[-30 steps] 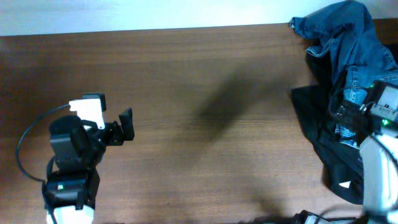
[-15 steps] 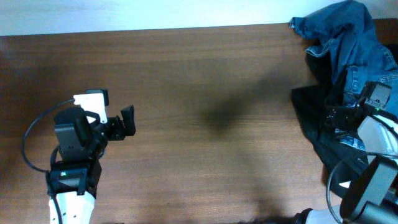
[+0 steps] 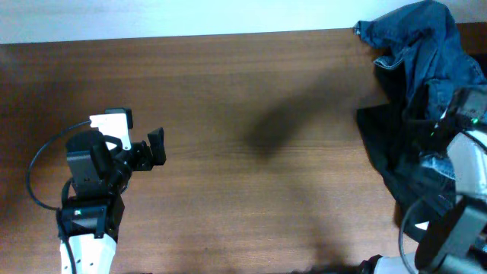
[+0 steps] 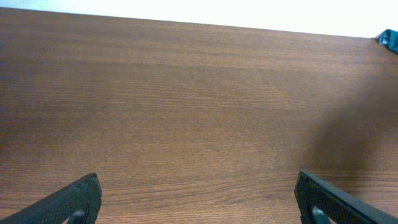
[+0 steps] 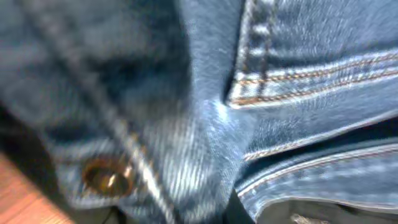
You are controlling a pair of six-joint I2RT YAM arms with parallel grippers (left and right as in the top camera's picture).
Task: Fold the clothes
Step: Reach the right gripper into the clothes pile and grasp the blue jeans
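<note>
At far right of the bench, jeans are heaped partly over a black garment, both crumpled. R claw is buried in the denim and clenched; whether cloth is pinched cannot be told, fingers being hidden. Its wrist view is filled w/ blue seams and a brass button. L claw is held wide open over the bench, well apart from the pile.

1 pr jeans, 1 black garment, 1 table, 2 arms: left arm & right arm.
</note>
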